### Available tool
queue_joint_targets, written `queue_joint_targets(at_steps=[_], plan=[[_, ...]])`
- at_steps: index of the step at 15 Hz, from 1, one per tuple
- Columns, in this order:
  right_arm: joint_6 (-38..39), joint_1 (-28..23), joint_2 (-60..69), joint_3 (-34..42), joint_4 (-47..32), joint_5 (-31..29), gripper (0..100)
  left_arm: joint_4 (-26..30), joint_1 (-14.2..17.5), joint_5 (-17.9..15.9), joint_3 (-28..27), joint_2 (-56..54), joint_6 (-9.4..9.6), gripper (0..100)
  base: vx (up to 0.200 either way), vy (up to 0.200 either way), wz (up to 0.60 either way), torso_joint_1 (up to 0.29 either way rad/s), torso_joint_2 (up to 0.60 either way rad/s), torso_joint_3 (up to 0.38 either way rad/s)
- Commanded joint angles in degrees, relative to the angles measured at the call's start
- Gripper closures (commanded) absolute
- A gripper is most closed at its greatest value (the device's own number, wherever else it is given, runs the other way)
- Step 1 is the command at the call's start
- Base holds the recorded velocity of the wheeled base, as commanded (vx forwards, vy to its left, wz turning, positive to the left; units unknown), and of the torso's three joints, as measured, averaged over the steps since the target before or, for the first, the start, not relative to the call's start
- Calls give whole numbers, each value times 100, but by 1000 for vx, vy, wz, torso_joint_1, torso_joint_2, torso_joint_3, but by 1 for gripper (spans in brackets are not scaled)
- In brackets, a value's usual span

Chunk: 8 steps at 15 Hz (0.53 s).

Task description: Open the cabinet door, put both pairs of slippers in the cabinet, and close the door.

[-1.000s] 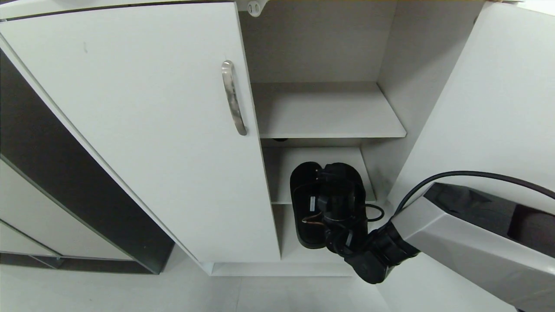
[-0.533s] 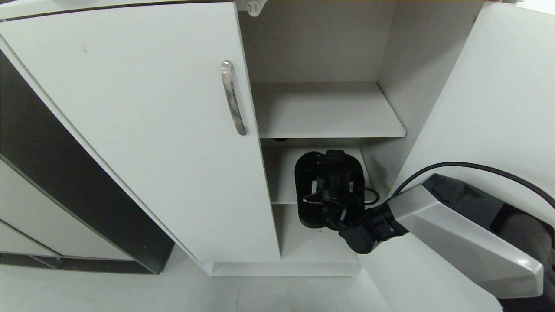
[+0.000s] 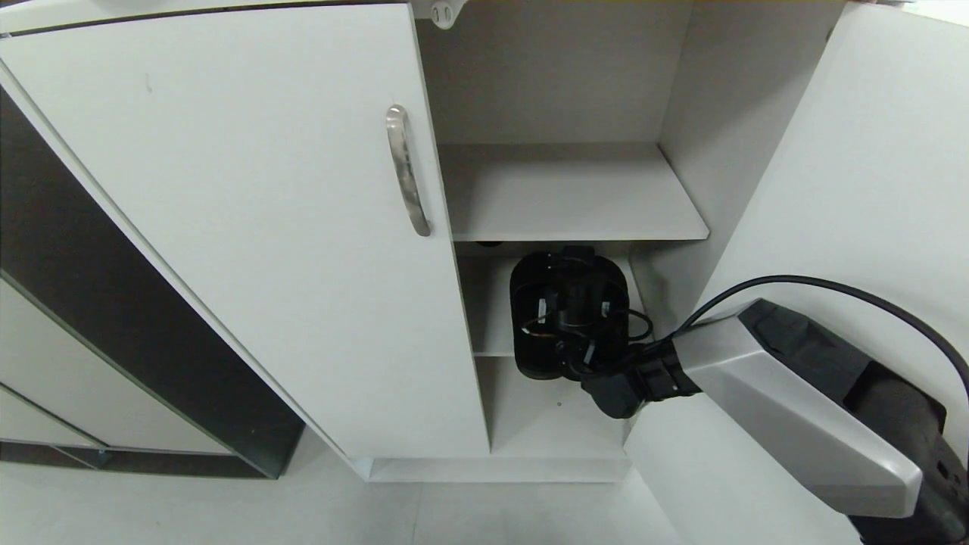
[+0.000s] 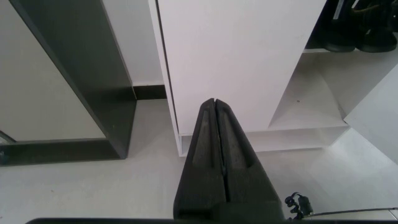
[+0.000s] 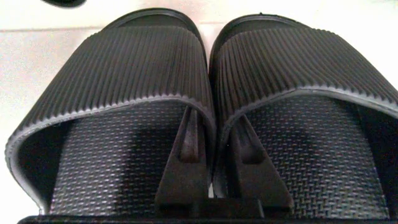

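A pair of black ribbed slippers (image 3: 530, 318) hangs side by side at the mouth of the white cabinet's middle shelf (image 3: 492, 306). My right gripper (image 3: 573, 312) is shut on the pair. In the right wrist view its fingers (image 5: 186, 146) pinch the two inner walls of the slippers (image 5: 124, 81) together, one finger inside each. My left gripper (image 4: 213, 104) is shut on nothing, well back from the closed left door (image 4: 236, 50). The slippers (image 4: 360, 34) also show past that door.
The right door (image 3: 870, 166) stands swung open beside my right arm. The left door (image 3: 227, 189) with its metal handle (image 3: 407, 170) is closed. The upper shelf (image 3: 568, 189) and bottom shelf (image 3: 530, 424) are bare. A small dark shape (image 3: 490, 244) sits deep on the middle shelf.
My right gripper has carried the slippers inward at the middle shelf. The left arm has not moved.
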State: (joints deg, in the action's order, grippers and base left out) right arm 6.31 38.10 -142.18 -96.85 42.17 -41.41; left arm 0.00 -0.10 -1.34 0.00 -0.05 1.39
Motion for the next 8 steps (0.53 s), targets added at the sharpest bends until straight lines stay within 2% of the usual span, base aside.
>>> queue_joint_targets(at_steps=[1,8], plan=[[1,-13,-73,-220,-95,1,100,0,1,2,0,5,2,100,0,0,0,0,0,0],[10,-83,-302,-413,-121,1,100,0,1,11,0,5,-7,100,0,0,0,0,0,0]])
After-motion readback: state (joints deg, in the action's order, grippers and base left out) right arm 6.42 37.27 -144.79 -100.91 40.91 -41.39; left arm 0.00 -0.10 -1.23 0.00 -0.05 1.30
